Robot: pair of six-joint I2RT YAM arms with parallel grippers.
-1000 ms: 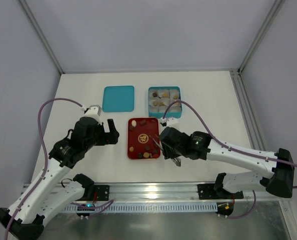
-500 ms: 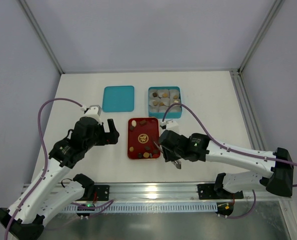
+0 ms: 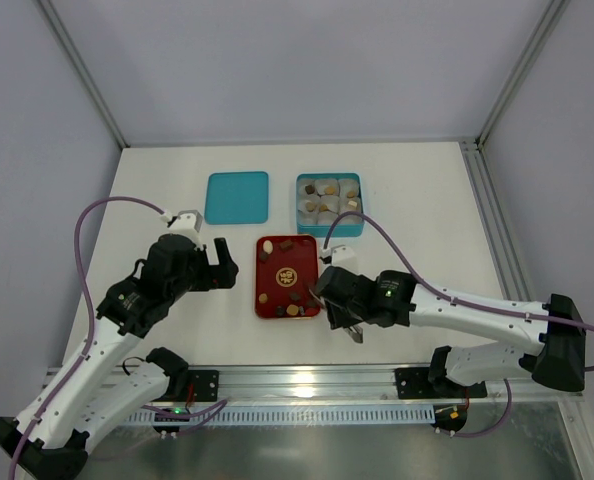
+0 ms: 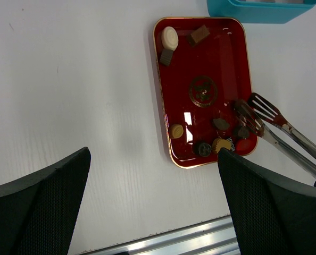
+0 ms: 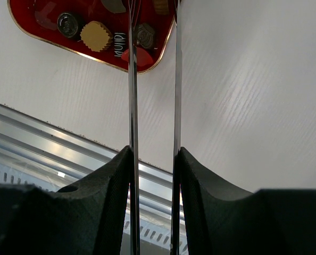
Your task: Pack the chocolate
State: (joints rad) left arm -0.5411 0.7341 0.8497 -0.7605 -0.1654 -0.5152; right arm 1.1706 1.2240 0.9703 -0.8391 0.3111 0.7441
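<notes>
The red tray (image 3: 277, 263) holds several chocolate pieces (image 3: 292, 310), dark, tan and cream. In the left wrist view, a cream oval (image 4: 169, 37) and a brown square (image 4: 199, 35) lie at the tray's far end. A tan fluted piece (image 4: 220, 144) and a dark round one (image 4: 203, 149) lie at its near end. My right gripper (image 3: 341, 306) is shut on metal tongs (image 4: 269, 122). The tongs' spread tips sit over the tray's near right corner beside a dark piece (image 4: 242, 132). My left gripper (image 3: 222, 265) is open and empty, left of the tray.
A teal box (image 3: 328, 232) with pale paper cups, some holding chocolates, stands behind the tray. Its teal lid (image 3: 237, 197) lies flat to the left. A metal rail (image 5: 67, 149) runs along the table's near edge.
My right gripper has shifted slightly toward the near edge, and the tongs' tips have come further over the tray's near right corner. The left arm has not moved.
</notes>
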